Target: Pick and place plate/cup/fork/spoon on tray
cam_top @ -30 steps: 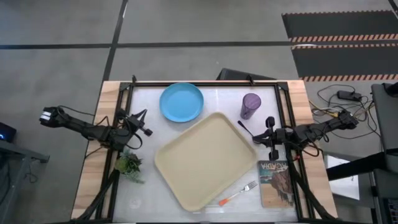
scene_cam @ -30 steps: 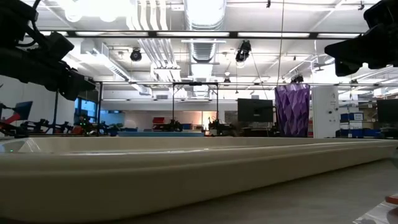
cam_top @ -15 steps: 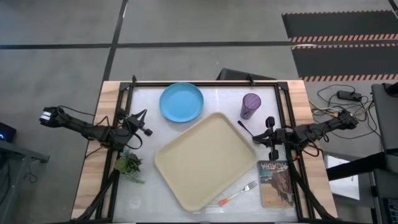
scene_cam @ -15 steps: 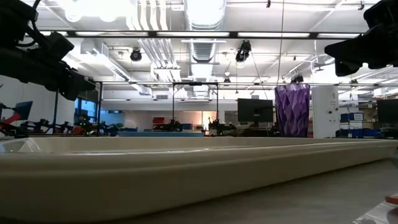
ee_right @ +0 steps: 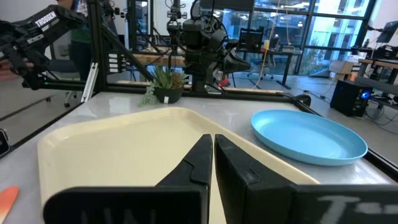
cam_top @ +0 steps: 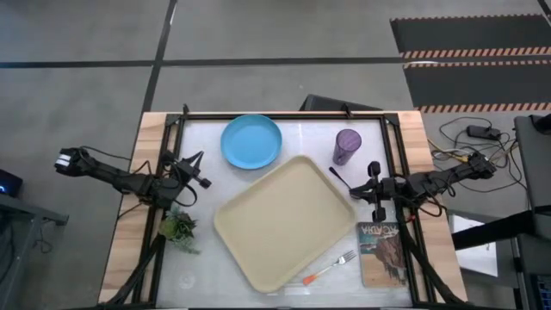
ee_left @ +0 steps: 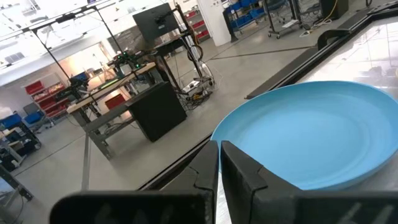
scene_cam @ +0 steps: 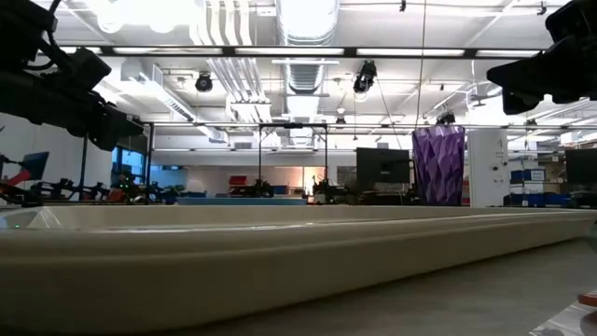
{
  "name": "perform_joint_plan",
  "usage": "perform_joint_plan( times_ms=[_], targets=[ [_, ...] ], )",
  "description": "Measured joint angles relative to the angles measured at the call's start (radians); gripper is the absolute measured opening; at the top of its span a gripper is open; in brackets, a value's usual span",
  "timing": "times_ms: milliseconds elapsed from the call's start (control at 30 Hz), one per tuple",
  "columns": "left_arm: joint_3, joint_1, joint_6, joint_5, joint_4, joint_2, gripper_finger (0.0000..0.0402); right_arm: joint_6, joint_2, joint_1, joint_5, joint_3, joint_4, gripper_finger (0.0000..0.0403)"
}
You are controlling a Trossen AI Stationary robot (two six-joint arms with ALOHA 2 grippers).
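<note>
**Both tools waiting beside an empty tray**

The large beige rectangular plastic tray [cam_top: 284, 222] is lying mid-frame. The left tool [cam_top: 196, 170], fingers together, is sitting at its left; the right tool [cam_top: 374, 191], fingers together, at its right.

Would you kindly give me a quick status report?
Both end effectors, left and right, shut, empty. Tray bare; plate, cup, fork outside it. Nothing blocking.
</note>
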Motion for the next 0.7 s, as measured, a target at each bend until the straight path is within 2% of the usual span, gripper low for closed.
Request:
perform_joint_plan(
  times_ms=[167,300,467,700],
  targets=[
    [0.000,0.000,0.000,0.000,0.000,0.000,0.0000,0.008,0.000,0.000,0.001,-0.003,0.048,0.0009],
    [0.000,-0.002,-0.051,0.020,0.021,0.000,0.0000,0.119,0.000,0.000,0.000,-0.002,0.156,0.0009],
    [0.000,-0.002,-0.358,0.231,0.205,-0.002,0.0000,0.233,0.000,0.000,0.001,-0.002,0.277,0.0009],
    [0.030,-0.002,-0.337,0.252,0.417,-0.002,0.0000,0.179,0.000,0.000,0.000,-0.002,0.309,0.0009]
  ],
)
